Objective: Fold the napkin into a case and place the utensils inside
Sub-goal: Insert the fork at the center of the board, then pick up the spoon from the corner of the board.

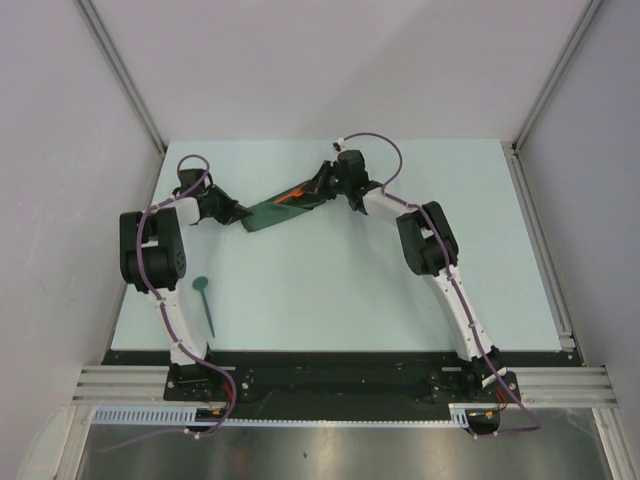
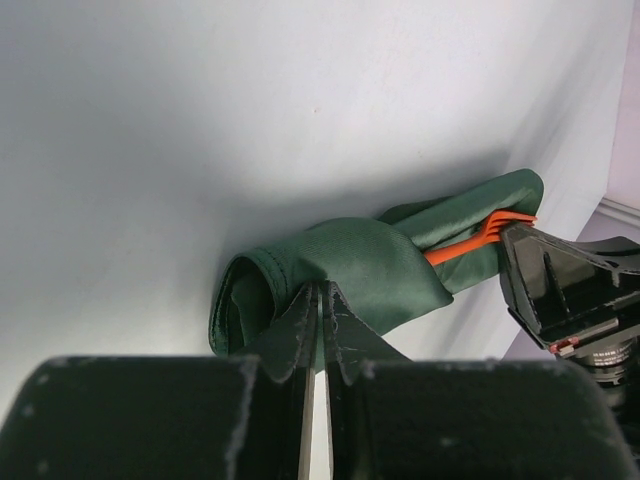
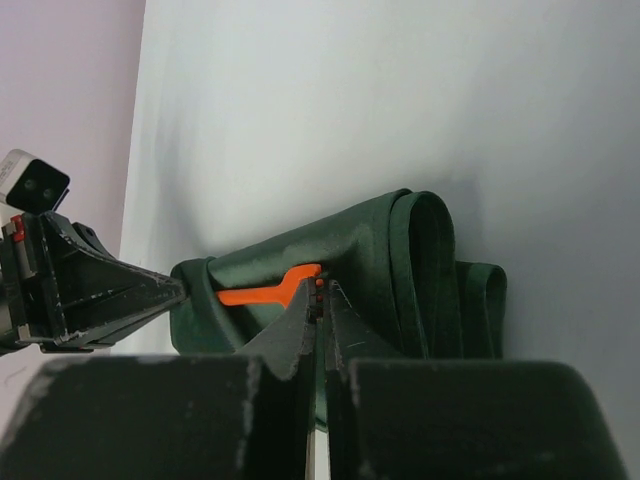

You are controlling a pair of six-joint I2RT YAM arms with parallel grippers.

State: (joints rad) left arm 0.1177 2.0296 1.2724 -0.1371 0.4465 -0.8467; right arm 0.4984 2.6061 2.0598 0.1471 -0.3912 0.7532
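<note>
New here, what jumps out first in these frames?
At the table's far middle, the left gripper and right gripper each pinch an end of the folded napkin. An orange utensil pokes out of it. The teal utensil lies alone, near left.

The left arm (image 1: 168,312) rises from its base at the near left edge, bends at a black elbow, and its forearm reaches right and slightly far, low over the tabletop. The left gripper (image 2: 320,292) has its jaws pressed together, pinching a fold of the napkin (image 2: 365,262). The right arm (image 1: 458,300) climbs from the near right base, leans left to its elbow, then stretches its forearm left and far. The right gripper (image 3: 320,286) points toward the left one, its jaws closed, a sliver of the orange fork (image 3: 255,294) showing between the tips. The two grippers face each other, apart.
</note>
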